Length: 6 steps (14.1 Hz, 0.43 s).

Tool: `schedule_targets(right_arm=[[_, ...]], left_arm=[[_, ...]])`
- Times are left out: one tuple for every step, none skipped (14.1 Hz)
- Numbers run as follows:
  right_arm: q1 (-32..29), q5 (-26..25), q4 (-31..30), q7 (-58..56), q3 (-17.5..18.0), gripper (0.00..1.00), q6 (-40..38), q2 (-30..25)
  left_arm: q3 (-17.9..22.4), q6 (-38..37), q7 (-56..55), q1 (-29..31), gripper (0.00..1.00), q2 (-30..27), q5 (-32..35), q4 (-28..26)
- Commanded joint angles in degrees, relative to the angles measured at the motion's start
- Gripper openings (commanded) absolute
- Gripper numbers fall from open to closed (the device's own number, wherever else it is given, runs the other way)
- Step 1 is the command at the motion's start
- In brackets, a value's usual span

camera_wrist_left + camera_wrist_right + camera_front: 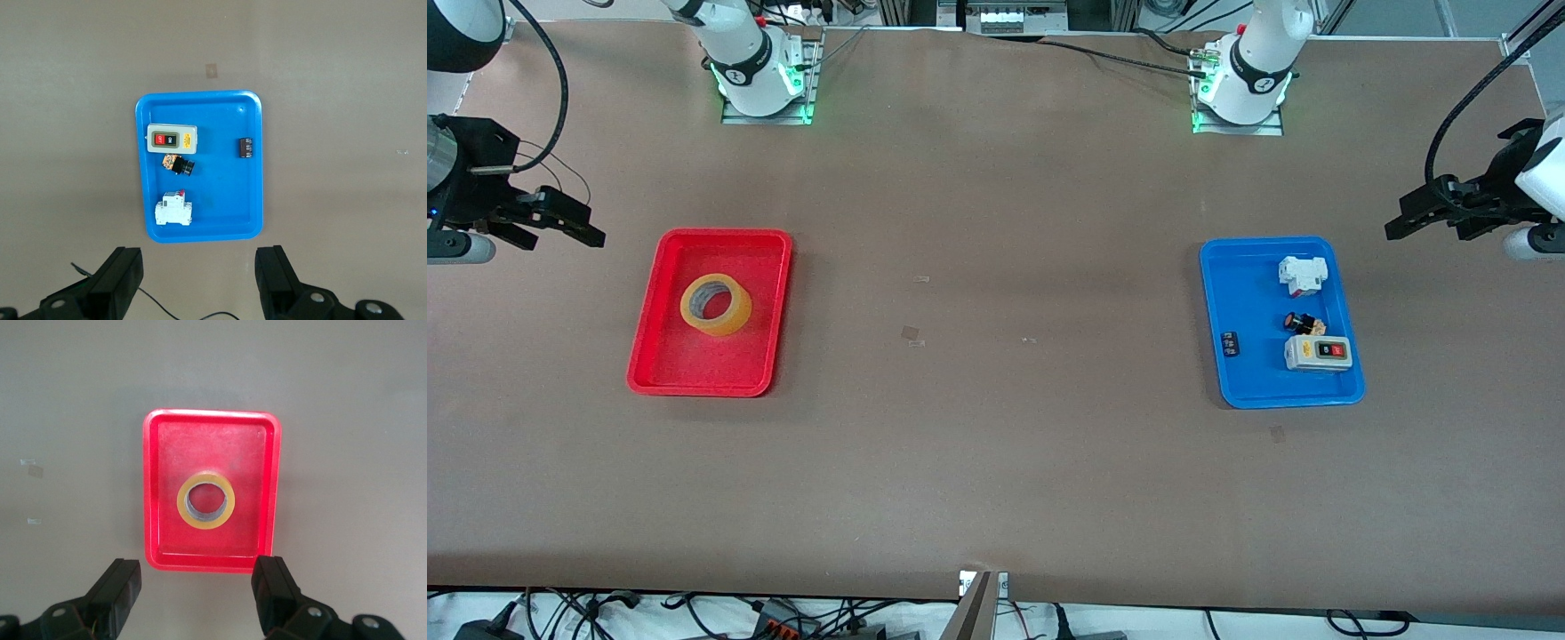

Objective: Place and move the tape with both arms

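Note:
The tape (716, 305) (206, 500), a yellowish ring with a wide hole, lies flat in the red tray (660, 356) (157, 487) toward the right arm's end of the table. My right gripper (574, 227) (198, 587) hangs open and empty in the air over bare table beside the red tray. My left gripper (1405, 222) (199, 273) hangs open and empty over bare table beside the blue tray (1249, 391) (207, 113), at the left arm's end.
In the blue tray sit a grey switch box (1318, 353) (171, 139), a white-and-red block (1302, 275) (174, 210), a small black-and-red button part (1303, 323) (178, 164) and a small dark piece (1229, 343) (245, 147). Bare brown table spans between the trays.

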Motion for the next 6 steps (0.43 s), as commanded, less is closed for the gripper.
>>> schedule_targets(right_arm=[[-1.09,0.14,-0.06,-0.77,1.11,1.00,-0.85,-1.08],[-1.09,0.05,-0.06,-0.77,1.11,1.00,-0.84,-1.08],[-1.09,0.05,0.03,-0.77,1.11,1.00,-0.84,-1.08],[-1.09,0.05,0.03,-0.77,1.11,1.00,-0.76,-1.43],[-1.09,0.05,-0.06,-0.86,1.11,1.00,-0.76,-1.44],[-1.09,0.05,-0.06,-0.77,1.20,1.00,-0.67,-1.44]], left_arm=[[-0.13,-0.87,-0.42,-0.05,1.00,-0.28,0.06,0.76],[-0.13,-0.87,-0.42,-0.05,1.00,-0.28,0.06,0.76],[-0.13,-0.87,-0.42,-0.05,1.00,-0.28,0.06,0.76],[-0.13,-0.87,-0.42,-0.05,1.00,-0.28,0.06,0.76],[-0.13,-0.87,-0.42,-0.05,1.00,-0.28,0.06,0.76],[-0.13,-0.87,-0.42,-0.05,1.00,-0.28,0.15,0.76]])
